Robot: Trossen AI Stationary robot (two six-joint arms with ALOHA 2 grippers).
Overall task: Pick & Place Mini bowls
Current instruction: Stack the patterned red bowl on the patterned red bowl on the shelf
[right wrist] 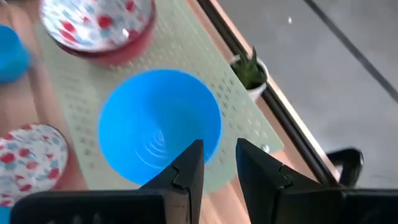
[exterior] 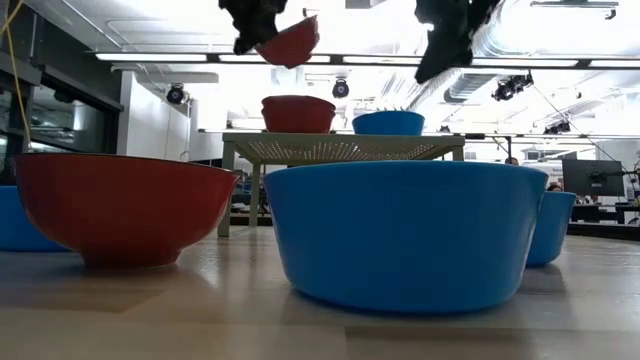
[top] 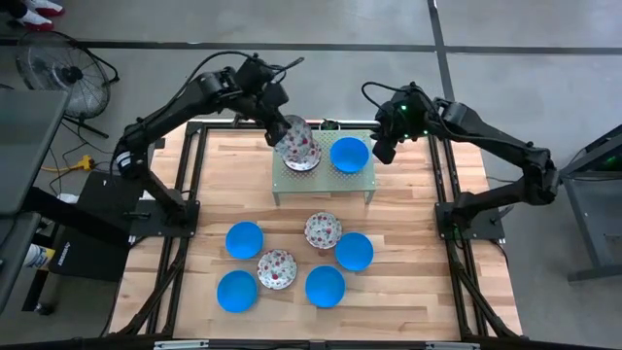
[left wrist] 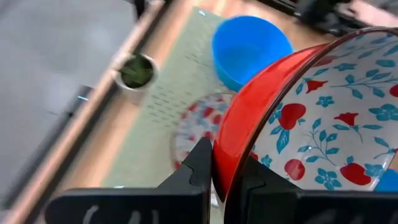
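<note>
At the desk's (top: 194, 204) 6 o'clock edge six mini bowls are left: four blue bowls (top: 325, 286) and two floral bowls (top: 276, 269). Farther off, at 12 o'clock, the green perforated stand (top: 362, 177) carries a floral bowl (top: 300, 160) and a blue bowl (top: 349, 154). A third floral bowl, tilted (left wrist: 311, 118), is held by its rim in the clenched left claw (left wrist: 225, 177), above the floral one on the stand. The right claw (right wrist: 219, 163) is parted and empty, just over the blue bowl's rim at 3 o'clock. A risk is judged: released tilted, the held bowl could strike the one beneath and roll off the stand.
</note>
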